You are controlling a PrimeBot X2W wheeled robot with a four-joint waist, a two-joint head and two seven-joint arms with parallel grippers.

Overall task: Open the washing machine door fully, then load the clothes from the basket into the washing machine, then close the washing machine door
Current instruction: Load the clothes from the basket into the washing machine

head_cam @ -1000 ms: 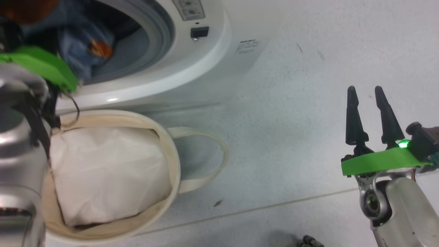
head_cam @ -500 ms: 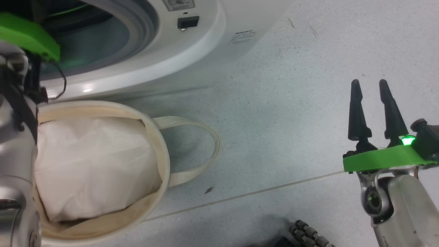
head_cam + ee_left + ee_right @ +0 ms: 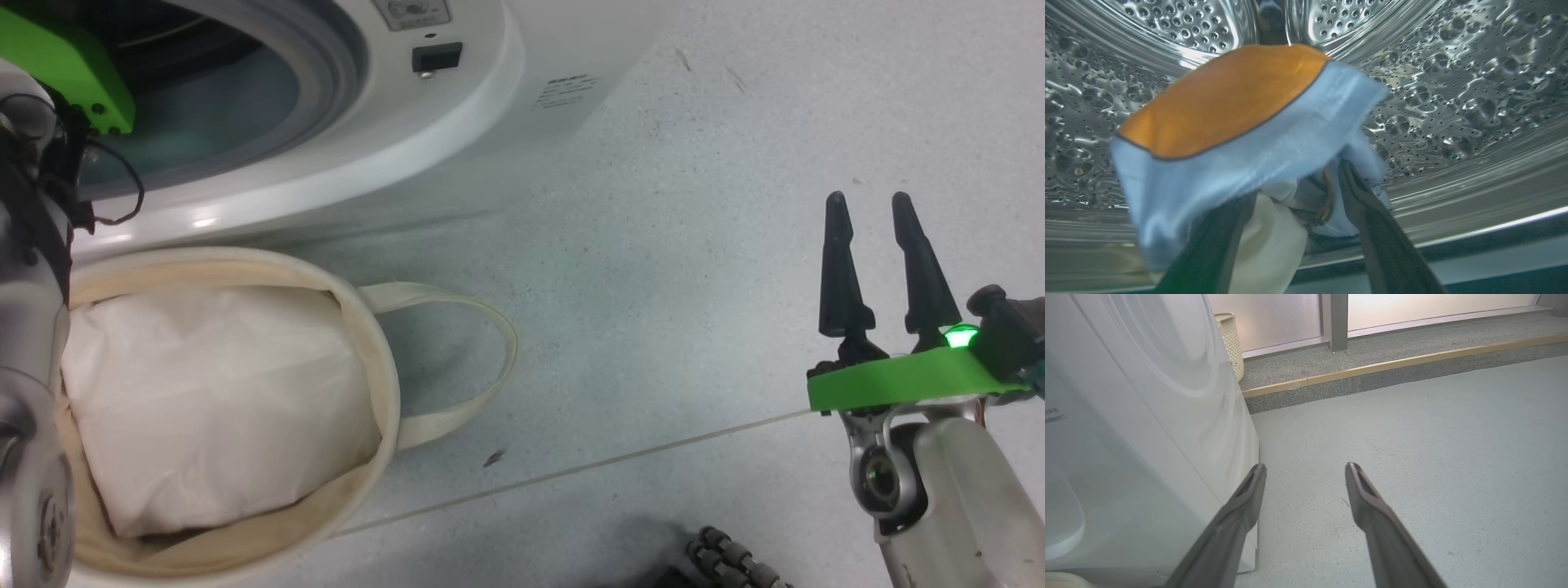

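The right gripper (image 3: 868, 201) is at the lower right of the head view. Its two dark fingers point up and are clearly apart, above a green wrist plate (image 3: 898, 380) and the pale forearm (image 3: 963, 506). The left arm (image 3: 28, 343) runs up the left edge. In the left wrist view, the left gripper (image 3: 1297, 180) has its fingers spread wide.

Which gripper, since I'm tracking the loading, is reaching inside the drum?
The left gripper: blue-and-orange clothes drape over its fingers inside the drum; the right gripper hangs over the floor.

Blue and orange clothes (image 3: 1241, 122) are inside the steel drum (image 3: 1453, 81) of the white washing machine (image 3: 490, 122); the cream basket (image 3: 390, 392) stands just beside it.
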